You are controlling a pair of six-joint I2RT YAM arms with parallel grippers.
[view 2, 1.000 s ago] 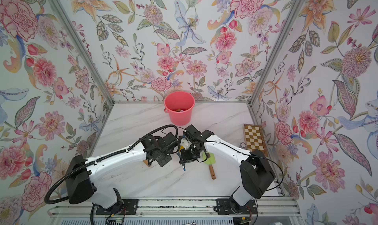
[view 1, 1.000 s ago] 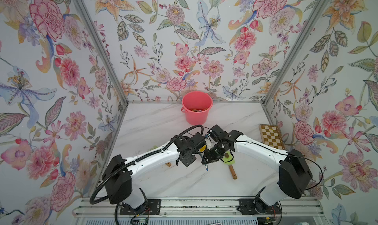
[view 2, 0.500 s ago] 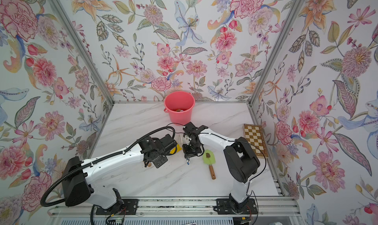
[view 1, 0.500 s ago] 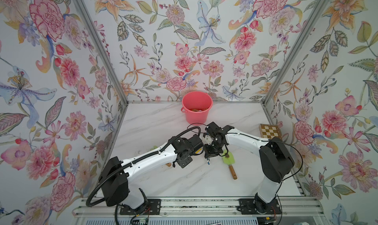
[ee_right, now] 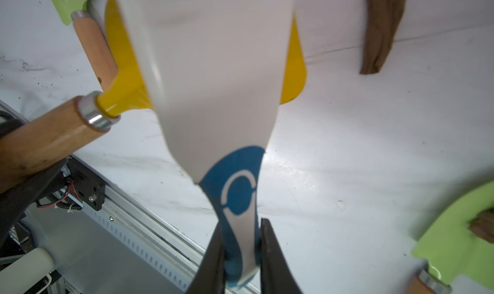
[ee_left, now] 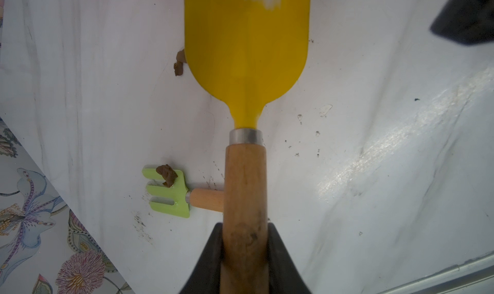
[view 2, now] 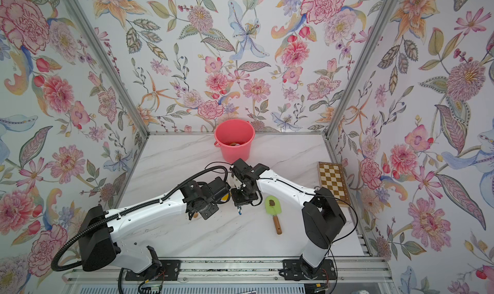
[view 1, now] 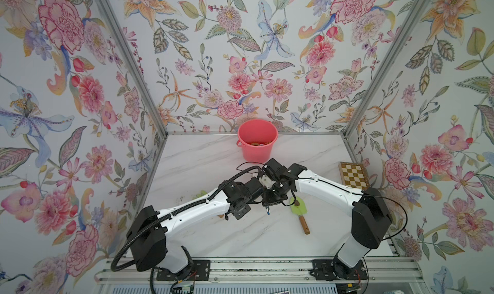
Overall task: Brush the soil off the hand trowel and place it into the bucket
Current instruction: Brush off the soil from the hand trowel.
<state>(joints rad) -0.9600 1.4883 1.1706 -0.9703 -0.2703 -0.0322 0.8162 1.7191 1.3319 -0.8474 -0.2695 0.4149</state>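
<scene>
Mid-frame in both top views, both arms converge nose to nose. My left gripper point(ee_left: 244, 227) is clamped on the wooden handle of the yellow trowel point(ee_left: 246, 38). My right gripper point(ee_right: 240, 223) is pinched narrow on the blue grip of the white brush point(ee_right: 219, 78), with the brush head over the blade. One soil lump point(ee_left: 179, 65) shows at the blade's edge. Whether it clings or lies on the marble table point(view 1: 203, 156), I cannot tell.

Risks: the arms knocking in this crowding, or a hard stroke twisting the trowel in my grip.

The coral-pink bucket point(view 1: 255, 153) stands upper centre against the back wall — the way there looks open. Green trowel point(view 2: 275, 211) and chessboard point(view 1: 354, 175) crowd frame right, the green hand rake point(ee_left: 165, 196) lies near the handle.
</scene>
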